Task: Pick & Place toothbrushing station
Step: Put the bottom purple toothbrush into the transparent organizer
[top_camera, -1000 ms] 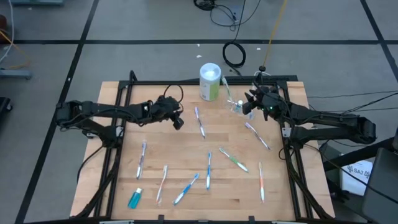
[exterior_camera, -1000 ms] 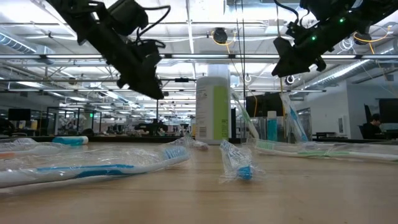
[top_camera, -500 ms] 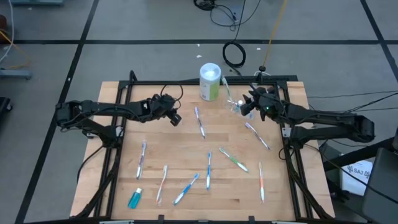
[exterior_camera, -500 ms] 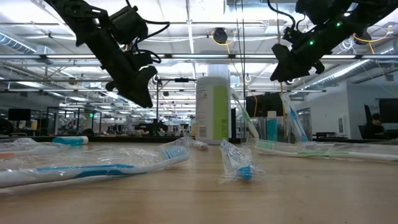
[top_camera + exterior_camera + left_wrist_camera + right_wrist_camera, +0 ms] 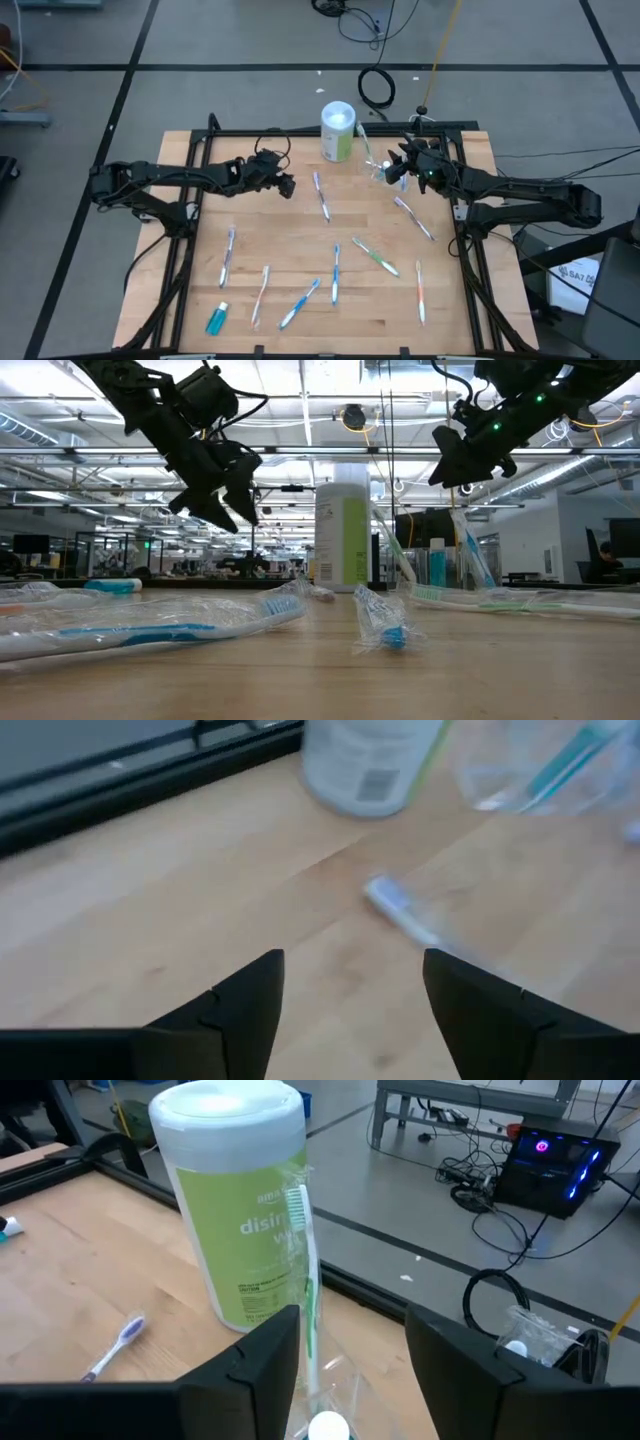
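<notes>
A pale wooden desk (image 5: 300,250) stands on a grey tiled floor (image 5: 250,40) crossed by dark lines, with a coiled black cable (image 5: 377,87) lying beyond its far edge; the low view looks into a large open hall with ceiling lights and glass partitions.

The left gripper (image 5: 286,185) hangs above the desk with its fingers spread and nothing between them; a wrapped white-and-blue toothbrush (image 5: 321,195) lies on the wood just to its right, and a white cylindrical wipes canister with a green label (image 5: 338,131) stands beyond that brush; a small teal-blue white-capped tube (image 5: 217,318) lies well apart at the near left corner.

The right gripper (image 5: 398,168) hovers with its fingers parted and empty, just beside a small clear plastic cup (image 5: 380,171) holding a wrapped green-and-white toothbrush (image 5: 305,1270) that leans toward the canister; its wrist view shows the cup's contents right below the fingers; other wrapped slim toothbrushes (image 5: 335,272) lie scattered nearer the front edge, well away from both grippers.
</notes>
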Motion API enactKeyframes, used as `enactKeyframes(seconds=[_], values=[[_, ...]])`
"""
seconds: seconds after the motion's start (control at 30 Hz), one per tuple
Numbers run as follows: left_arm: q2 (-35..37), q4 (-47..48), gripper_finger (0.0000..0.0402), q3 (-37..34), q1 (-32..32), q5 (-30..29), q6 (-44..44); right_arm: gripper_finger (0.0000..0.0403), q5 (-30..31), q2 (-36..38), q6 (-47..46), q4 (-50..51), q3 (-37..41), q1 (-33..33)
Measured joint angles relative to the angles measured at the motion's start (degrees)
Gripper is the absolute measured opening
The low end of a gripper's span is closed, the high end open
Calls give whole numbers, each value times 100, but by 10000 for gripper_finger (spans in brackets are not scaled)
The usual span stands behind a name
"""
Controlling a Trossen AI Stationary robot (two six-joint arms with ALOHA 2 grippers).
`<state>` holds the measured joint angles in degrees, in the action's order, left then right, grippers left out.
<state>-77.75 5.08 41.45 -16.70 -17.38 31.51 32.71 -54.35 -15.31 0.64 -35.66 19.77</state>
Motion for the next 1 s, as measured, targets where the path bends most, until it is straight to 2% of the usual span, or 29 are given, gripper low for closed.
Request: enactKeyframes(seconds=[0.2, 0.33, 0.47, 0.6, 0.77, 1.0], values=[[-366, -877, 231, -1, 218, 290, -32, 177, 0, 0, -2, 0, 0, 0], [-673, -1135, 217, -2, 329, 608, -28, 176, 0, 0, -2, 0, 0, 0], [-675, -741, 207, -2, 446, 1120, 9, 178, 0, 0, -4, 0, 0, 0], [-608, -311, 203, -3, 789, 1327, -197, 176, 0, 0, -4, 2, 0, 0], [-506, 726, 202, 23, 1206, 1694, 457, 174, 0, 0, -3, 4, 0, 0], [-321, 3526, 202, 298, 1805, 1769, 1818, 174, -2, 2, -18, 47, 0, 0]])
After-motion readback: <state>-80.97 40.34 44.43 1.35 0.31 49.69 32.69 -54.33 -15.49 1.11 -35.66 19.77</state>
